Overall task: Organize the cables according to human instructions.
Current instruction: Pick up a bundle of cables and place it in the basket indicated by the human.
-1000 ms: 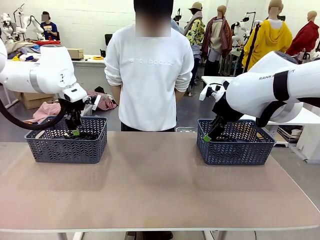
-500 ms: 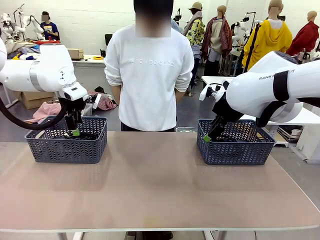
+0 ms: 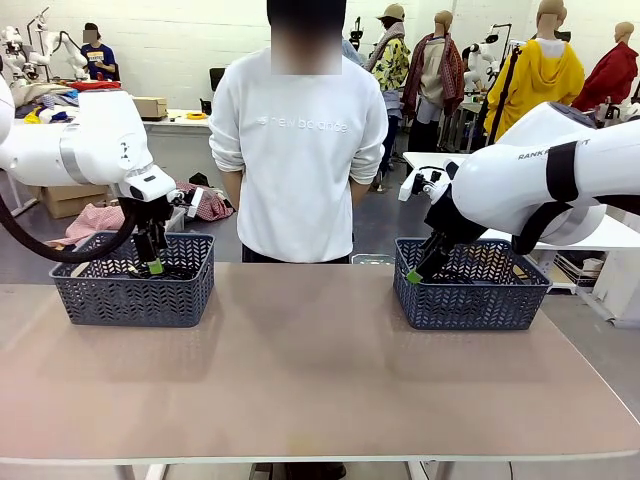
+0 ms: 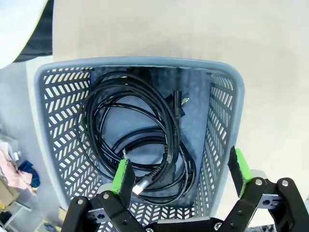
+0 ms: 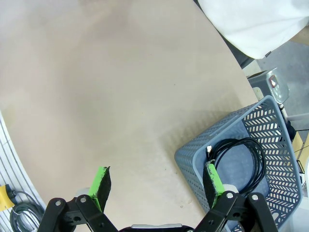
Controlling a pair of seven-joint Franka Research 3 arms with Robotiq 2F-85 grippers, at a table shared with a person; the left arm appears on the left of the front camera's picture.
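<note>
Robot lab: other workbenches (image 3: 180,122) behind.

Your left gripper (image 3: 152,262) has drifted slightly right over the left basket (image 3: 133,295). You'll note its jaws remain apart, empty.

The tabletop (image 3: 320,370) is a plain beige surface. Two grey slotted baskets stand directly on it near its far edge, well apart. The left basket (image 3: 133,280) sits right under the left tool (image 3: 152,262), whose open fingers hang over its inside. The right basket (image 3: 470,285) sits beneath the right tool (image 3: 420,268), which is at that basket's inner near corner.
</note>
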